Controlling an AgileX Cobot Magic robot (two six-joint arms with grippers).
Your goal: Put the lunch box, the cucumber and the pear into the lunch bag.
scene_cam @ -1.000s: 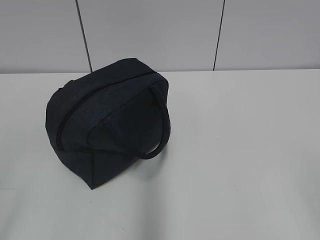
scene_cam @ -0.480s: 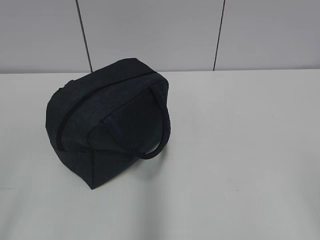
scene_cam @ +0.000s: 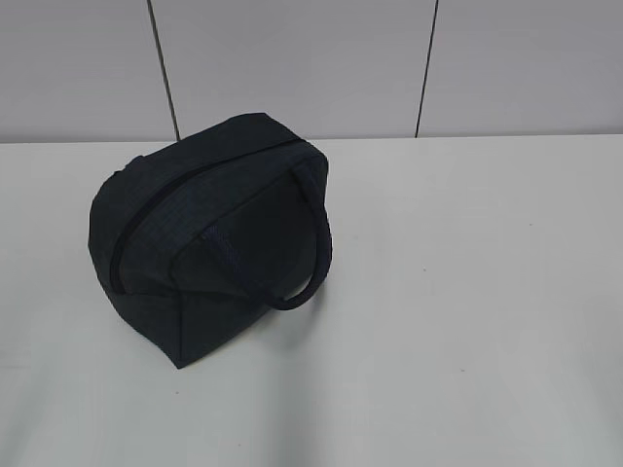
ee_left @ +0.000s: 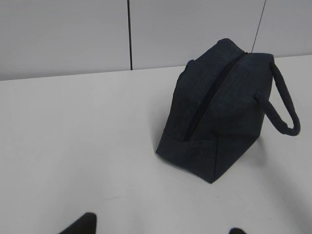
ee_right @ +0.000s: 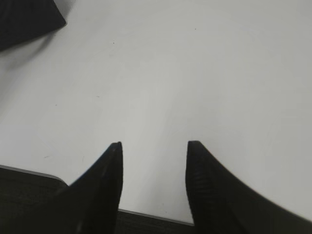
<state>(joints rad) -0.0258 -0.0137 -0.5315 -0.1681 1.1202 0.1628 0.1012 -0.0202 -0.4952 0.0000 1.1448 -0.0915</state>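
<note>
The dark navy lunch bag [scene_cam: 209, 238] stands on the white table, left of centre, its zip closed and one looped handle [scene_cam: 310, 255] hanging toward the right. In the left wrist view the lunch bag [ee_left: 219, 109] is ahead and to the right of my left gripper [ee_left: 161, 229], which is open with only its two tips showing at the bottom edge. My right gripper [ee_right: 155, 146] is open over bare table near the front edge, with a corner of the lunch bag [ee_right: 27, 19] far off at the upper left. The lunch box, the cucumber and the pear are out of view.
A pale wall with dark vertical seams [scene_cam: 164, 68] rises behind the table. The table's front edge [ee_right: 146, 214] runs just under my right gripper. Neither arm shows in the exterior view.
</note>
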